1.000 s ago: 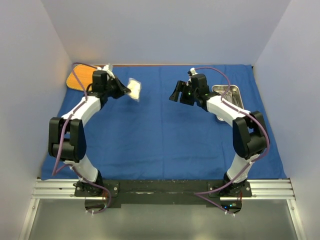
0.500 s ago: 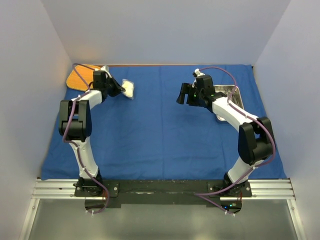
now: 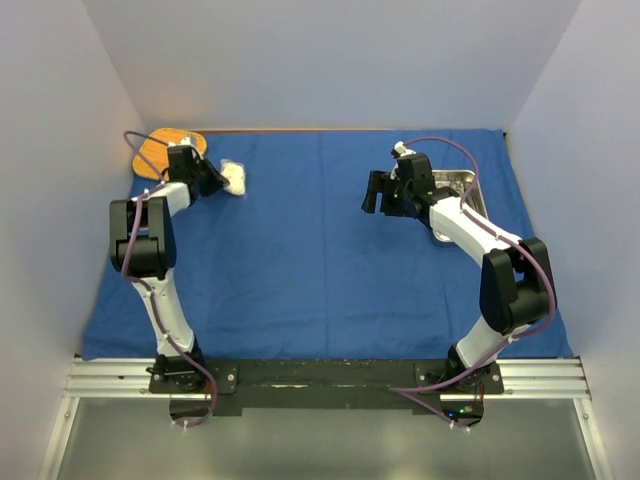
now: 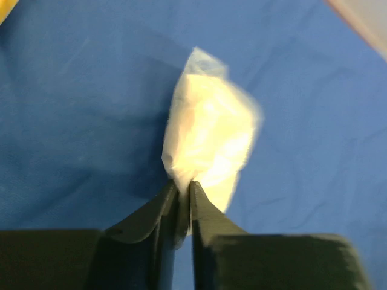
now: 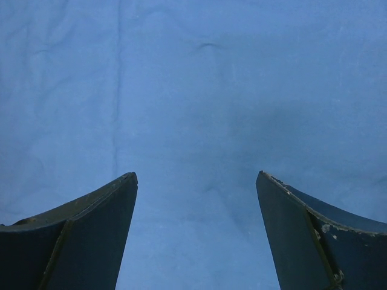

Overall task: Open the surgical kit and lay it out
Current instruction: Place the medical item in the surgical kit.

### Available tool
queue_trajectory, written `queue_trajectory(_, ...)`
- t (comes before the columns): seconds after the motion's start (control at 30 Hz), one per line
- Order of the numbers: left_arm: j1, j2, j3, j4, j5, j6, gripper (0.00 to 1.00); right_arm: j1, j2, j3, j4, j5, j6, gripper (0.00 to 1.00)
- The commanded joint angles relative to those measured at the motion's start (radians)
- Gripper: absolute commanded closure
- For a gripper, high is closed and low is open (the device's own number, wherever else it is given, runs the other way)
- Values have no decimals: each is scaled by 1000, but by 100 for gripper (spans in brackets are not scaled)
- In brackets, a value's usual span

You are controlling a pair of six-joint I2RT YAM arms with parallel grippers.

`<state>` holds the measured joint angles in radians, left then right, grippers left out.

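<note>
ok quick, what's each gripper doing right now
Left gripper: closed on the edge of the gauze pack.
Right gripper: open, holding nothing, over the blue cloth.

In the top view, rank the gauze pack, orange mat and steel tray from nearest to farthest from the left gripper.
From the left gripper:
1. gauze pack, pinched in its jaws.
2. orange mat, close by, far-left corner.
3. steel tray, far right side.
</note>
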<state>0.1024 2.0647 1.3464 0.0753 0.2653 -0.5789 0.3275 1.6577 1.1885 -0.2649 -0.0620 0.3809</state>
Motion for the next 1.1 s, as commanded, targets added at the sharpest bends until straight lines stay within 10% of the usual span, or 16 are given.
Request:
queue_trajectory(0.0,10,49,68,-147,-90,68,74,-2,-38,-7,3,33,-20,15)
queue_trajectory(0.47,7,-38,187,-327,-290,163,35,-22,-36,25,-26,60,-65,15)
queue_trajectory(1.07,-35,29,167,32,-35,-2,40,-35,-45,17,-59,90,-82,15)
